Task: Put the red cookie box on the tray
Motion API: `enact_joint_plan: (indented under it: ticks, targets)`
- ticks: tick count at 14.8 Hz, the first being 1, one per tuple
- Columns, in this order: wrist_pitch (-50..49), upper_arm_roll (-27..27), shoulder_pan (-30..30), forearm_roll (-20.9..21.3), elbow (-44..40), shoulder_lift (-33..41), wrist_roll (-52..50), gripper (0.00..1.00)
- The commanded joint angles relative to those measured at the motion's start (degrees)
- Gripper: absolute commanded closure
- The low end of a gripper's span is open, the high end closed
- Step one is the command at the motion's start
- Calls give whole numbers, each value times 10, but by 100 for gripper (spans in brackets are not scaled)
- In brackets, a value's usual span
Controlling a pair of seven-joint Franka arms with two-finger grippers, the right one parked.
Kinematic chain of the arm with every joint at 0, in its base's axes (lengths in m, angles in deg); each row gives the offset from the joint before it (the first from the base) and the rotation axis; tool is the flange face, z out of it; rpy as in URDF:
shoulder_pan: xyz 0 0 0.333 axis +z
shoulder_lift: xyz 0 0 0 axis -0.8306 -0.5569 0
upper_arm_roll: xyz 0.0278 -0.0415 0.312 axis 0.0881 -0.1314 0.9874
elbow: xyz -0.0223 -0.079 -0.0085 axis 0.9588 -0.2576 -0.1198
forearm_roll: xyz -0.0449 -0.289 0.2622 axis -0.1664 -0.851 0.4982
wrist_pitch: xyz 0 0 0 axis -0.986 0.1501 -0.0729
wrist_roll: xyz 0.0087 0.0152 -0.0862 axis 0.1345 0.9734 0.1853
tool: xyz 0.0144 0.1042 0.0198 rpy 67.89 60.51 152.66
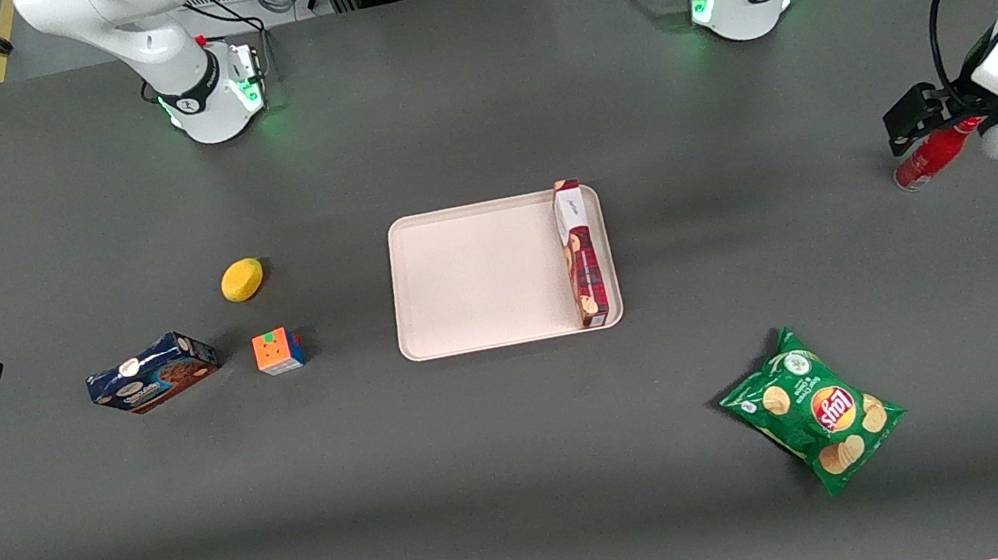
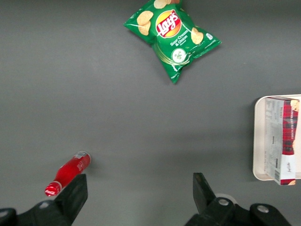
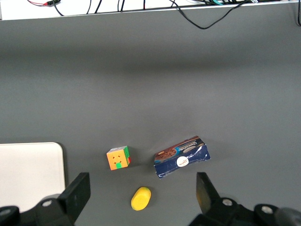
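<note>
Lay's chip bag (image 1: 813,410) lies nearest the front camera, well clear of the action. Farther off, the red cookie box (image 1: 580,252) rests on its long side in the tray (image 1: 478,275), tight along the rim nearest the working arm — the placement looks done. The gripper (image 2: 140,195) hangs spread and empty toward that arm's end of the table, high above a red bottle (image 2: 68,173) (lying down). A low move could knock the bottle rolling — maybe off the table.

Matt dark grey table (image 1: 532,477). Smooth pale pink plastic tray (image 1: 478,275) holds printed cardboard red plaid cookie box (image 1: 579,251). Open black gripper (image 2: 140,193) high above glossy red plastic bottle (image 2: 68,173); crinkly glossy green foil chip bag (image 2: 171,34) well apart.
</note>
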State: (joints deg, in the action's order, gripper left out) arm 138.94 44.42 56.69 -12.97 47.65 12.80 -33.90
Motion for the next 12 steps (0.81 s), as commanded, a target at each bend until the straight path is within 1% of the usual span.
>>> enact_joint_plan:
  ticks: [1,8,12]
  targets:
    - [0,5,-5,-16,-17,-1,0,0]
    - [3,4,-5,-17,-34,-11,5,0]
    - [-2,4,-5,-11,-38,-17,6,0]
